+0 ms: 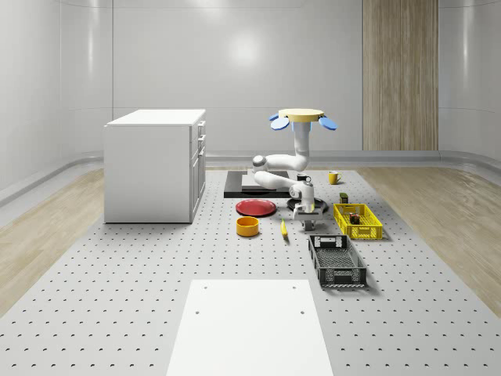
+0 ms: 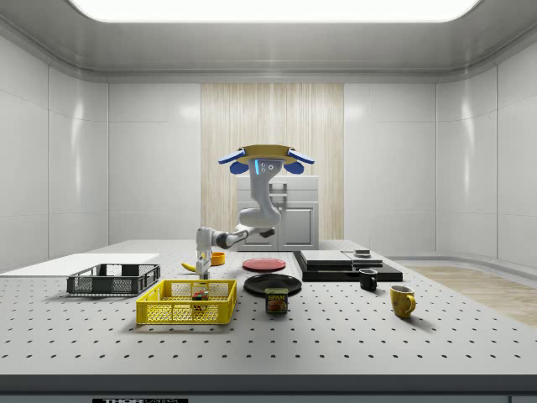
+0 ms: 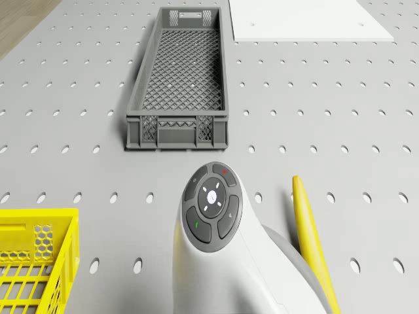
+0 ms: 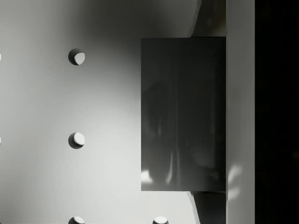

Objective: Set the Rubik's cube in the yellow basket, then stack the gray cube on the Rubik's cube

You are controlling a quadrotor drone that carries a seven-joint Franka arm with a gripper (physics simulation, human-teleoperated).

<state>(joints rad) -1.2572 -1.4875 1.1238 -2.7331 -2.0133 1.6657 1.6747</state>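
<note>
The Rubik's cube (image 1: 354, 215) (image 2: 200, 293) lies inside the yellow basket (image 1: 368, 231) (image 2: 172, 312). In the wrist view the gray cube (image 4: 182, 114) sits between my gripper (image 4: 208, 114) fingers, whose dark tips (image 4: 209, 18) touch two opposite sides of it, just above the perforated table. The drone (image 1: 301, 117) (image 2: 266, 155) hovers above the table's middle. Its arm bends down so the gripper (image 1: 305, 207) (image 2: 202, 264) hangs low beside the yellow basket, on the whole-scene view's left of it.
A gray mesh basket (image 1: 337, 260) (image 3: 178, 85) stands nearer the front. A banana (image 1: 283, 229) (image 3: 311, 235), orange bowl (image 1: 247, 226) and red plate (image 1: 256, 207) lie nearby. A Spam can (image 2: 276, 300), two mugs (image 2: 403, 300), a black slab (image 1: 250, 184) and a white cabinet (image 1: 153, 164) stand further off.
</note>
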